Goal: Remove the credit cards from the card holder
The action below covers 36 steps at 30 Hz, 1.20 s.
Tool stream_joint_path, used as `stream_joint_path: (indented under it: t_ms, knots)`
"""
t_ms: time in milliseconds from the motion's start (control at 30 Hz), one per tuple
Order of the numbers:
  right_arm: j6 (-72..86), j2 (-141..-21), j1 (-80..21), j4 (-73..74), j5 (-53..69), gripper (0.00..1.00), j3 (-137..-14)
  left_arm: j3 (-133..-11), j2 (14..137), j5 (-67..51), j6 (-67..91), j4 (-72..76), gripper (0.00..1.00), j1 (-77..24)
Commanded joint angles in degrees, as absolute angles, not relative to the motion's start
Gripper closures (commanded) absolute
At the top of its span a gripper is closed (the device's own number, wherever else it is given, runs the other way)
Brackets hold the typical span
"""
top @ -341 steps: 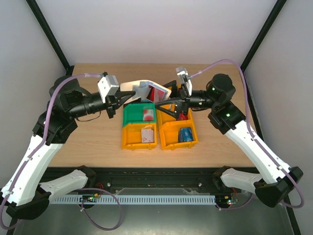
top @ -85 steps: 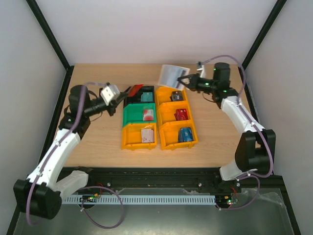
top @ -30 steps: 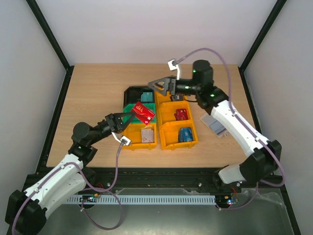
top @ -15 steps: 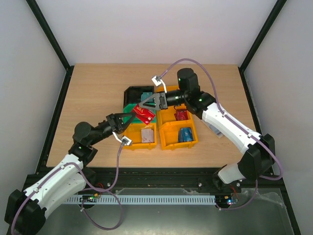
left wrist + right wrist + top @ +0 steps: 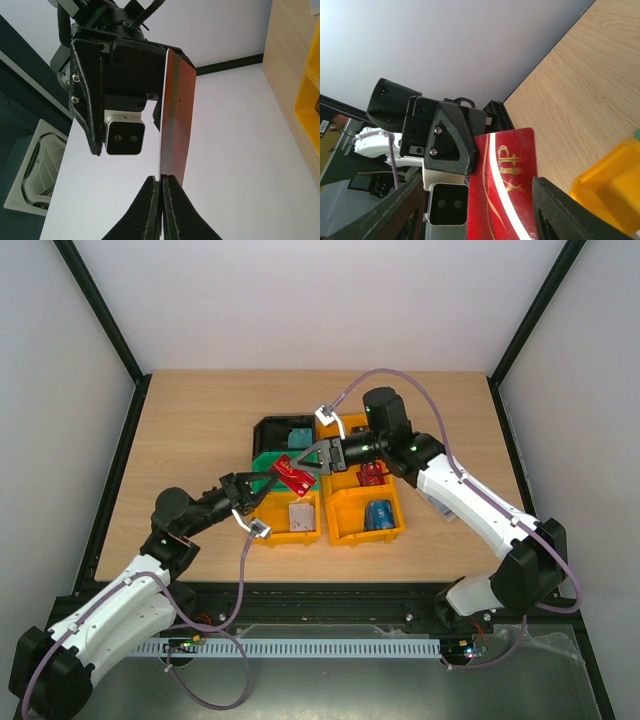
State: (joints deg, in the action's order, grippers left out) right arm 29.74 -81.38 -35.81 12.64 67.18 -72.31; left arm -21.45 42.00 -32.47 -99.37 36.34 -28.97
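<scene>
My left gripper point(image 5: 272, 480) is shut on one end of a red credit card point(image 5: 293, 474) and holds it in the air over the bins. In the left wrist view the fingertips point(image 5: 161, 180) pinch the card point(image 5: 176, 115), seen edge-on. My right gripper point(image 5: 314, 457) reaches in from the right, open, with a finger on either side of the card's free end. The right wrist view shows the card's face point(image 5: 507, 180) with gold lettering between its fingers point(image 5: 555, 210), a gap on the left side. The card holder point(image 5: 438, 508) lies on the table, mostly hidden under the right arm.
Two rows of small bins stand mid-table. The black bin point(image 5: 270, 430) holds a teal card, and a green bin point(image 5: 262, 464) sits in front of it. An orange bin point(image 5: 270, 525) holds a pale card. The right orange bins point(image 5: 345, 515) hold a red and a blue card.
The right gripper has come down and to the left from above the back bins to the red card, and its jaws have narrowed around it. The left gripper keeps the card almost still.
</scene>
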Motion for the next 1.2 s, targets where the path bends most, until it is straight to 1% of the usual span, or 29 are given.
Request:
stream_joint_path:
  t_ms: [0,167,200,233,267,367,400,467,533,667,733,767,800,833,867,933,1000,1067,1133,1167]
  knots:
    - [27.02,-80.34,-36.03,18.03,65.08,0.42,-71.62,-22.23,41.26,-33.31,-98.84,39.25,0.98,-29.37]
    - [25.88,-80.4,-36.04,19.37,63.69,0.44,-71.83,-22.26,40.96,-33.31,-98.75,38.39,0.98,-29.44]
    - [25.47,-80.48,-36.04,19.8,63.74,0.46,-72.07,-22.36,40.88,-33.3,-98.78,38.07,0.98,-29.44]
    - [25.76,-80.57,-35.97,19.75,64.25,0.5,-72.32,-22.39,40.72,-33.31,-98.73,37.73,0.98,-29.44]
    - [26.21,-80.6,-35.98,19.17,64.85,0.55,-72.53,-22.46,40.64,-33.23,-98.75,37.5,0.98,-29.44]
    - [27.31,-80.45,-35.99,17.27,65.73,0.8,-72.51,-22.5,40.71,-33.1,-98.62,37.46,0.97,-29.44]
    - [27.75,-80.47,-36.02,16.78,66.24,0.85,-72.4,-22.5,40.83,-33.13,-98.66,37.52,0.98,-29.44]
    - [29.44,-80.61,-36.03,14.95,68.33,0.88,-71.87,-22.66,40.98,-32.98,-98.63,37.42,0.97,-29.52]
    - [29.96,-80.32,-36.01,14.16,69.79,0.97,-71.77,-22.79,40.99,-32.66,-98.81,36.91,0.98,-29.61]
    - [29.67,-79.77,-36.04,14.17,69.41,0.98,-71.97,-23.23,41.1,-31.67,-99.16,34.44,0.98,-29.7]
    - [29.65,-79.1,-35.27,14.45,65.8,0.98,-72.44,-25.15,41.61,-28.8,-100.01,26.8,0.97,-29.92]
    - [31.18,-78.53,-34.12,13.97,63.31,0.98,-72.08,-26.9,41.96,-26.56,-100.46,20.99,0.78,-30.23]
    - [32.77,-78.03,-32.11,13.23,61.03,0.98,-71.2,-28.16,42.26,-24.68,-99.67,17.12,0.46,-30.27]
    - [34.02,-77.44,-28.81,13.16,58.08,0.98,-70.24,-28.73,42.3,-23.1,-97.42,14.97,0.09,-30.37]
    - [35.12,-77.0,-26.44,13.93,54.51,0.98,-68.97,-28.79,42.28,-21.6,-94.95,13.45,0.02,-30.41]
    - [38.38,-76.44,-21.75,16.77,45.66,0.98,-66.06,-29.14,42.45,-18.23,-87.99,10.89,0.01,-30.83]
    - [40.87,-76.36,-18.86,19.42,39.4,0.98,-62.57,-30.15,43.68,-12.75,-74.85,9.68,0.01,-32.21]
    - [41.25,-76.77,-18.42,21.34,34.28,0.98,-60.26,-33.42,46.42,-5.12,-55.13,7.79,0.0,-33.02]
    - [41.03,-77.67,-18.42,21.37,32.03,0.98,-57.89,-38.89,50.82,2.2,-30.63,1.54,0.0,-32.66]
    - [40.99,-78.22,-18.37,20.99,31.68,0.98,-56.84,-41.18,52.95,4.17,-21.73,-2.61,0.0,-31.89]
